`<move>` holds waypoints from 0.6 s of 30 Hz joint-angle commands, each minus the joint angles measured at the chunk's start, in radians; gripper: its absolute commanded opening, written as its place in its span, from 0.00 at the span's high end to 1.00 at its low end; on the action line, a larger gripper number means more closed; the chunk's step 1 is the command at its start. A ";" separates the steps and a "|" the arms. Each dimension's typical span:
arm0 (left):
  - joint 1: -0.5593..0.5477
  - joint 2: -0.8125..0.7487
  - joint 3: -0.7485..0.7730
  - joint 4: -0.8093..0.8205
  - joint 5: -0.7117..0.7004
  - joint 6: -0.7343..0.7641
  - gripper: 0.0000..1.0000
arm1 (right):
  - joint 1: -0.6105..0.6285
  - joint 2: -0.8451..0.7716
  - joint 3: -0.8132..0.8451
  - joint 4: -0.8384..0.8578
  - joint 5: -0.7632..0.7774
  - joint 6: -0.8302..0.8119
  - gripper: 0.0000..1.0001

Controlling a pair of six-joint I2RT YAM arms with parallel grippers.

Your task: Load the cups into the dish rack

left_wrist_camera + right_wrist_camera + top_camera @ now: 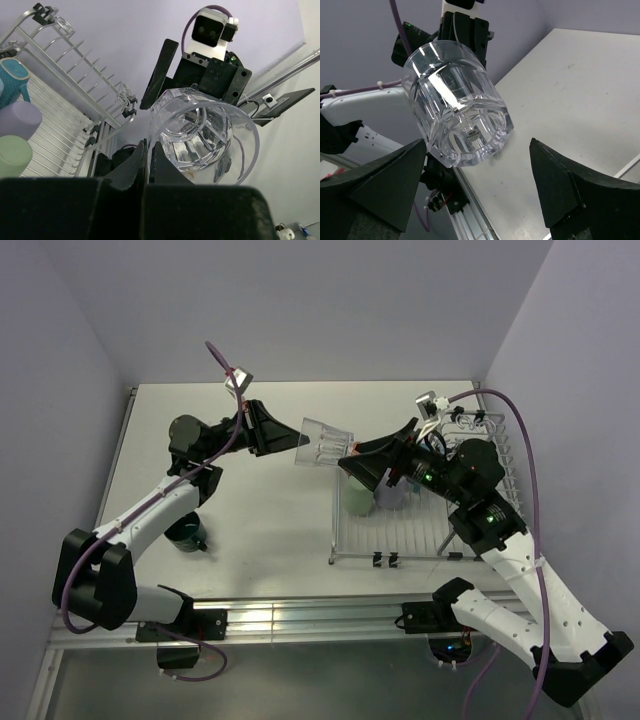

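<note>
A clear glass tumbler point(325, 443) hangs on its side in the air over the table, between the two arms. My left gripper point(290, 438) is shut on its rim wall, one finger inside and one outside point(148, 150). The tumbler's open mouth point(205, 135) faces the left wrist camera. My right gripper point(352, 462) is open, and the tumbler's thick base point(455, 100) lies just ahead of the gap between its fingers point(477, 145), touching neither. The dish rack point(430, 540) sits at the right and holds a pale green cup point(357, 499), a lavender cup point(392, 496) and a light blue cup point(12, 80).
A dark green cup point(186, 532) stands on the table at the left, beside the left arm. The rack's raised wire side point(65, 75) runs along its right edge. A metal rail point(300, 620) borders the table's near edge.
</note>
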 commanded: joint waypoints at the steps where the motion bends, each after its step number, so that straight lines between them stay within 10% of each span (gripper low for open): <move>1: 0.001 0.000 -0.002 0.123 0.017 -0.036 1.00 | -0.006 0.010 -0.016 0.126 -0.056 0.039 0.08; 18: -0.021 0.033 -0.024 0.218 0.015 -0.083 1.00 | 0.002 0.072 -0.025 0.200 -0.112 0.107 0.20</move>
